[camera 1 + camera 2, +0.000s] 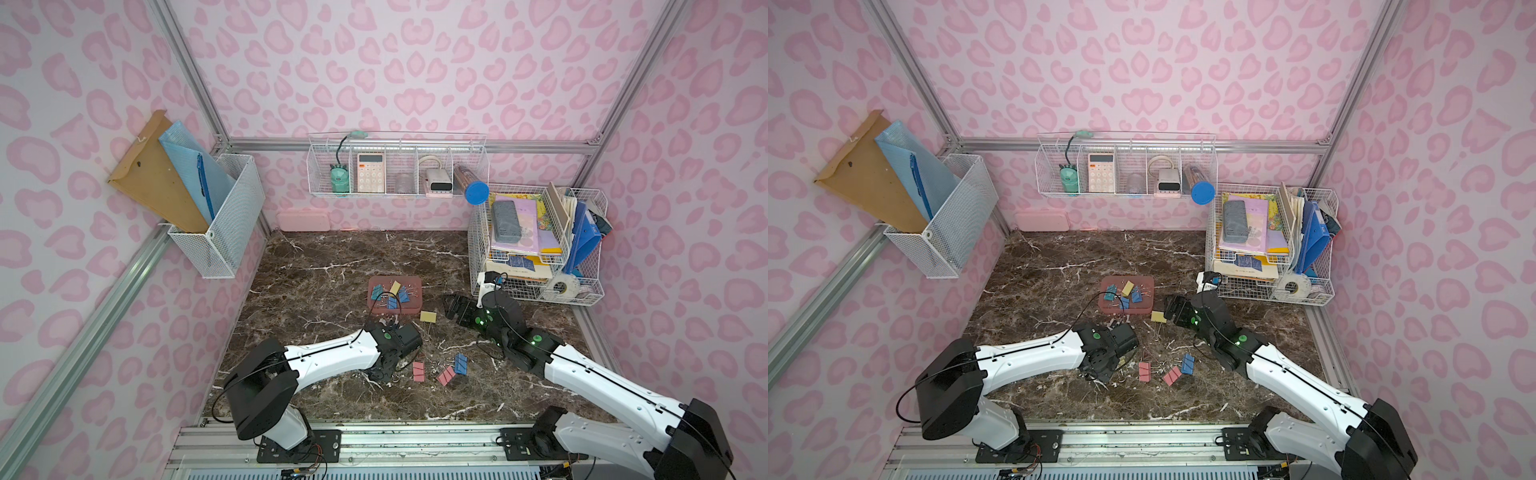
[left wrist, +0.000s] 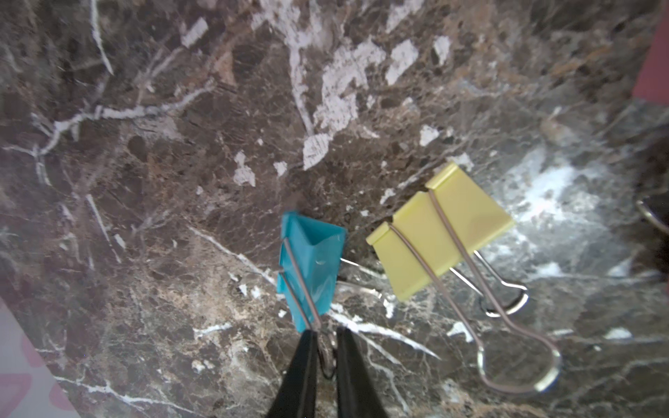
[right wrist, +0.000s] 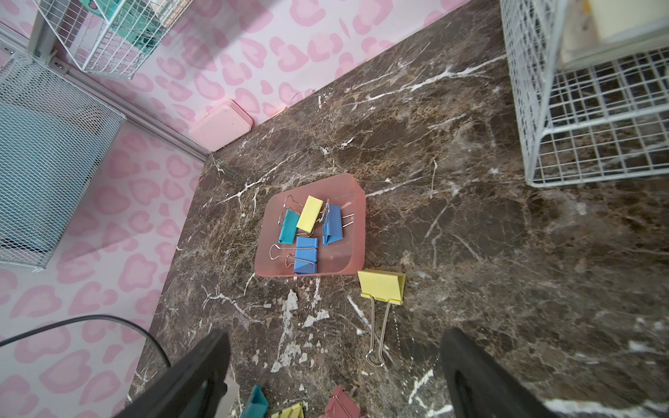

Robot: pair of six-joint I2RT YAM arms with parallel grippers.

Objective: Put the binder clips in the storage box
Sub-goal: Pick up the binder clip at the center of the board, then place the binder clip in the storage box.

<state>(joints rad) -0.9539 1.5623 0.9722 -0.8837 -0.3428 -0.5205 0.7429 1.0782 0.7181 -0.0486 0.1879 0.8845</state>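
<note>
In the left wrist view my left gripper point(image 2: 325, 334) is shut on the wire handle of a teal binder clip point(image 2: 309, 267). A yellow clip point(image 2: 441, 231) lies right beside it on the marble. The storage box point(image 1: 411, 309), a dusty-pink tray at mid-table, holds several clips in teal, yellow and blue point(image 3: 306, 253). Another yellow clip point(image 1: 428, 317) lies just outside the box's near right corner. Two pink clips point(image 1: 418, 370) and a blue one point(image 1: 460, 365) lie between the arms. My right gripper point(image 3: 336, 340) hangs open and empty above the table, right of the box point(image 3: 347, 253).
A stacked white wire rack point(image 1: 536, 249) full of papers and folders fills the back right corner, close behind the right wrist. A pale pink closed case point(image 1: 303, 220) sits at the back wall. Wire baskets hang on the back wall point(image 1: 397, 170) and left wall point(image 1: 220, 224).
</note>
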